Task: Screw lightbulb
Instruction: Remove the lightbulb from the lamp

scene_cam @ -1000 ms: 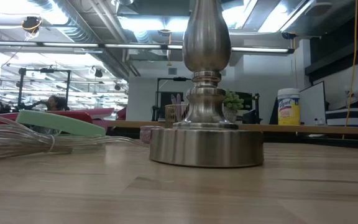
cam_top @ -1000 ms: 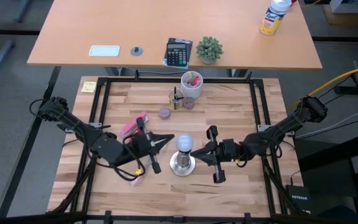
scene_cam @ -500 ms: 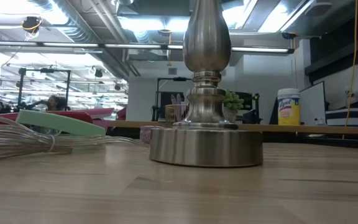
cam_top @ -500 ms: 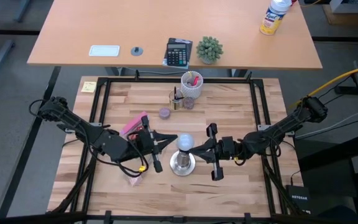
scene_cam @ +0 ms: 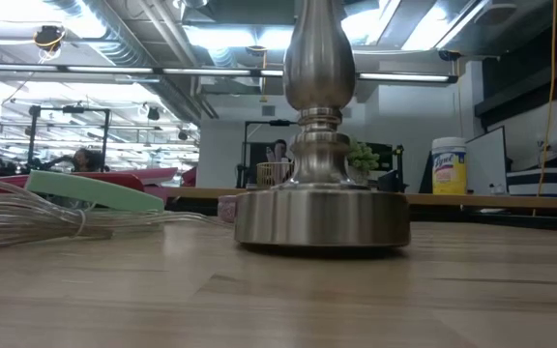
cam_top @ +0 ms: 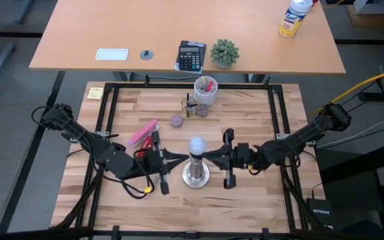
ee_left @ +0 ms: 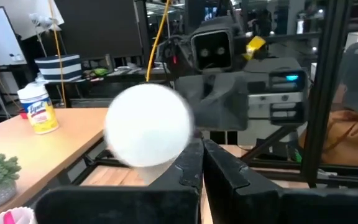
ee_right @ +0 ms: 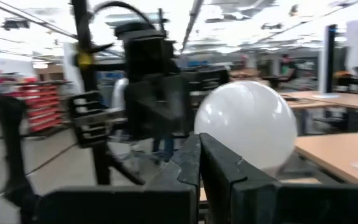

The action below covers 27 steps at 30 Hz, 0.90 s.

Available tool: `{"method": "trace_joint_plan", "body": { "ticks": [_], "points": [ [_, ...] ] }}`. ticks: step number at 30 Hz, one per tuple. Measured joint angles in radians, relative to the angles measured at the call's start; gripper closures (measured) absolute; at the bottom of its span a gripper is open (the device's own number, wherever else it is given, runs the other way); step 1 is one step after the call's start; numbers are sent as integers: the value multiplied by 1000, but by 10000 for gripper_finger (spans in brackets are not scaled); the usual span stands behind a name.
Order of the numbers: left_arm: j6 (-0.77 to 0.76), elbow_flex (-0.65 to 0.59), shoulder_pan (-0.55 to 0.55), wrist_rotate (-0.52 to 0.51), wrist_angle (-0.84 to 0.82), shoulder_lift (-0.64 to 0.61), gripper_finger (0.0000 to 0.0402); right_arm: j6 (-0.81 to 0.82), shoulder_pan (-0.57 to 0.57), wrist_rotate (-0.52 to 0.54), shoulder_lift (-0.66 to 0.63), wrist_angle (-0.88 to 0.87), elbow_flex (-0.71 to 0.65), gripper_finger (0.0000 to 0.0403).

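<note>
The frosted-white lightbulb (cam_top: 196,146) sits on top of the silvery socket stand (cam_top: 195,175) at the table's middle. The stand's round base (scene_cam: 322,219) fills the low view, with a dark gap under it. My left gripper (cam_top: 182,159) is shut and reaches in level from the table's left. Its tips are at the stand's neck, just below the bulb (ee_left: 148,134). My right gripper (cam_top: 210,159) is shut and reaches in level from the table's right, to the same spot below the bulb (ee_right: 247,124). My left gripper meets the stand's neck under the bulb with its shut fingertips (ee_left: 190,163), level from the table's left. The fingers themselves hide the exact place of touch. My right gripper meets the same neck from the opposite side with its shut fingertips (ee_right: 219,163), level from the table's right. The stand tips toward the far edge between the two grippers.
A white cup (cam_top: 205,89) with pens, a small brass holder (cam_top: 189,107) and a purple piece (cam_top: 177,121) stand toward the far edge. A pink-and-green object (cam_top: 143,133) and a clear cord (scene_cam: 37,217) lie to the left. Black frame rails (cam_top: 275,120) border the table.
Both grippers have moved a little, the left toward the near edge and the right toward the far edge. The bulb has shifted a little toward the far edge in the high view. In the low view the base stands slightly higher, with a dark gap now under it.
</note>
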Motion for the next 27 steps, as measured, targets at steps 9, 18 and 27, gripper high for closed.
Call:
{"method": "trace_joint_plan", "body": {
  "ticks": [9,18,27],
  "points": [
    [0,0,-5,-12,4,-1,399,0,1,16,0,-1,0,389],
    [30,0,-5,-90,15,-1,399,1,17,-31,0,0,0,389],
    [71,0,6,-116,49,-1,399,-58,69,-20,0,7,0,389]
  ]
}}
